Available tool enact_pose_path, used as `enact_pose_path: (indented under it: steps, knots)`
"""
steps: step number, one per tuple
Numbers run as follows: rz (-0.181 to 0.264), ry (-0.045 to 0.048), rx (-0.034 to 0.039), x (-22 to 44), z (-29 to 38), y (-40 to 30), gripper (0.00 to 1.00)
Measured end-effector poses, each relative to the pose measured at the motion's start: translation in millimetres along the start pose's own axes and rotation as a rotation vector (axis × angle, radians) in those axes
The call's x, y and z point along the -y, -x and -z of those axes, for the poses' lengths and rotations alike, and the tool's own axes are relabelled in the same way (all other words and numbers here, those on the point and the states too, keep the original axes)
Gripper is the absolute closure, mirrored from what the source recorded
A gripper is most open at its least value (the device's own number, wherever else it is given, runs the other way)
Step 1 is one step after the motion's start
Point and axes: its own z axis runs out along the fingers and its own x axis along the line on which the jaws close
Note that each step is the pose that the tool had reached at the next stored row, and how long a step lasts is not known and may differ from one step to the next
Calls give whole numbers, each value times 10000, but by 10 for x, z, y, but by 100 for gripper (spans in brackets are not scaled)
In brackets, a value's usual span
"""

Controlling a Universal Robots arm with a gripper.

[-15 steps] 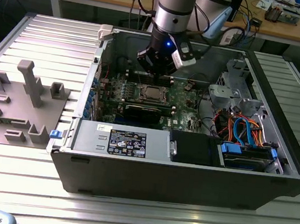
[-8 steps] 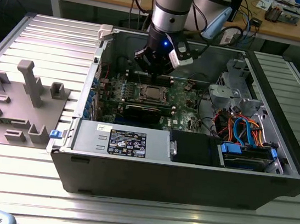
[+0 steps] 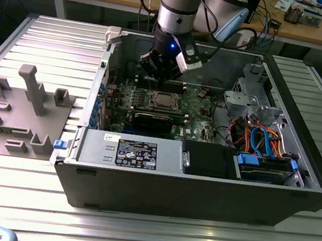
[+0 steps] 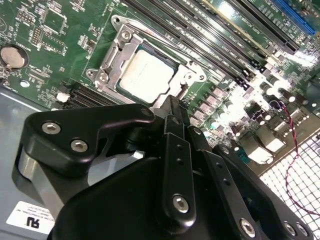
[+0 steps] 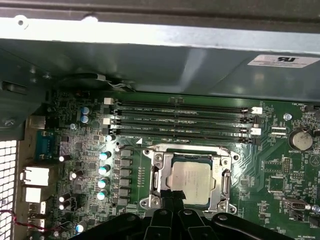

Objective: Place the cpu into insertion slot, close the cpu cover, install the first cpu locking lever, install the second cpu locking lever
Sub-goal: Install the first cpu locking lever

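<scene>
The cpu (image 5: 192,180) (image 4: 147,75) lies flat in the socket on the green motherboard, its silvery top showing. The cpu cover (image 5: 158,175) (image 4: 116,55) is down around it, framing the chip through its square opening. A thin wire lever (image 4: 165,47) runs along one side of the socket. My gripper (image 5: 173,196) (image 4: 172,106) (image 3: 157,77) hangs inside the computer case just above the socket's edge, beside the chip. Its two black fingertips are shut together with nothing between them. In the exterior view the cpu (image 3: 163,100) sits right below the gripper.
Black memory slots (image 5: 180,120) run alongside the socket, with capacitors (image 5: 104,170) on another side. The case walls (image 3: 199,191) surround the board. A power supply (image 3: 136,153) and a drive bay with blue cables (image 3: 264,146) fill the near side. A grey fixture (image 3: 26,108) stands at the exterior view's left.
</scene>
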Motion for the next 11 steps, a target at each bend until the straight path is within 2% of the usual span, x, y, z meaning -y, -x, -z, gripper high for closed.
enact_pose_path:
  steps: [6,11]
  knots:
    - [0,0,0,-6,-2,-92,89]
    - [0,-2,22,-7,5,-124,89]
